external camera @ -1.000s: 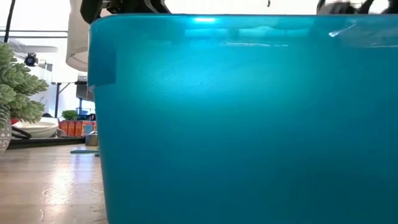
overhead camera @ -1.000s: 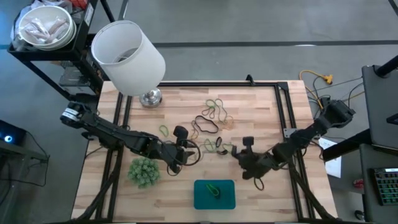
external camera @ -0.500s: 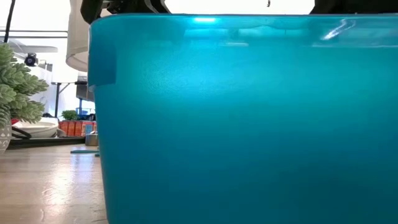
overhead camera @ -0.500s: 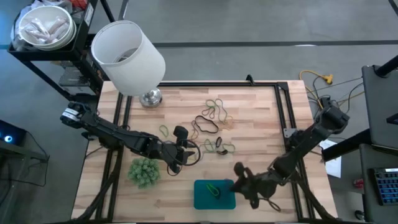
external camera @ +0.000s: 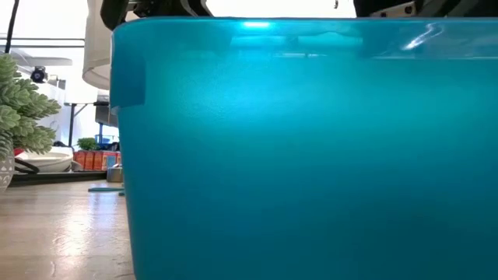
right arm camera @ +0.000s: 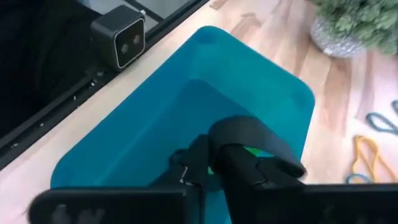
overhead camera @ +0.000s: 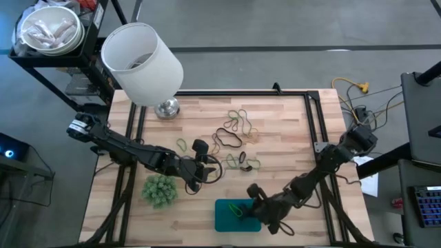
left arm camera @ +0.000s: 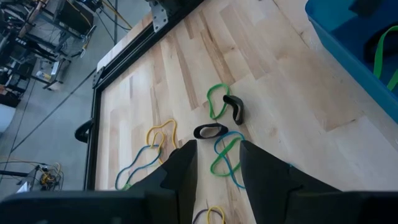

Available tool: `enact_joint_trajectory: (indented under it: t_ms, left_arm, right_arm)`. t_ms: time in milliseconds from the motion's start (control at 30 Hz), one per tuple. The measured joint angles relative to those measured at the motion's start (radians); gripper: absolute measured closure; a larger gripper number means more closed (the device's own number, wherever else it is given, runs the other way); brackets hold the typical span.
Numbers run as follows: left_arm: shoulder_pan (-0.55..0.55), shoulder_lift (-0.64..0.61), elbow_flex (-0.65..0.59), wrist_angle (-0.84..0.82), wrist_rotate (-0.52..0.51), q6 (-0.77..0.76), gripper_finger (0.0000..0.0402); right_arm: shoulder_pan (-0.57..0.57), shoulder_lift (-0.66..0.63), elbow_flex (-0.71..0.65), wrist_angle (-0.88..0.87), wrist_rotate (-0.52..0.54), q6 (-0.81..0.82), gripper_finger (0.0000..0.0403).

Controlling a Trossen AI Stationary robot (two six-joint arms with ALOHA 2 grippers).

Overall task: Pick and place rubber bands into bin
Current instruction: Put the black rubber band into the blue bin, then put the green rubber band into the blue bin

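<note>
Table (overhead camera: 289,131): pale wood planks, showing a smooth finish with a soft sheen. Bin (right arm camera: 155,130): teal plastic, smooth, semi-glossy walls catching light. Rubber bands (left arm camera: 219,99): thin matt rubber loops, lying limp. Both grippers' fingers (left arm camera: 183,171): dark matt plastic, looking smooth. Fuzzy green ball (overhead camera: 159,189): showing a rough, tufted surface. White cylindrical container (overhead camera: 142,63): smooth and matt

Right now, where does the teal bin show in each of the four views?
High view: bin at the near table edge, centre, right gripper over its right end.
Low view: its wall fills most of the picture.
Left wrist view: a corner, upper right.
Right wrist view: centre.
Shared landmark: the green rubber band inside.
</note>
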Motion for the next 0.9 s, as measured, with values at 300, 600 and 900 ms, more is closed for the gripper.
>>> enact_joint_trajectory:
  t_ms: [300, 600, 900]
  left_arm:
    - [0.000, 0.000, 0.000, -0.003, 0.000, -0.003, 0.0297]
    - [0.001, 0.001, 0.000, -0.084, 0.001, -0.103, 0.0297]
    - [0.053, 0.017, -0.002, -0.362, -0.081, -0.309, 0.0297]
  right_arm:
    - [-0.006, -0.019, -0.001, -0.004, -0.010, -0.017, 0.0322]
    - [-0.006, -0.029, 0.001, -0.012, -0.051, -0.027, 0.0301]
    - [-0.006, -0.134, 0.000, -0.211, 0.085, 0.062, 0.0299]
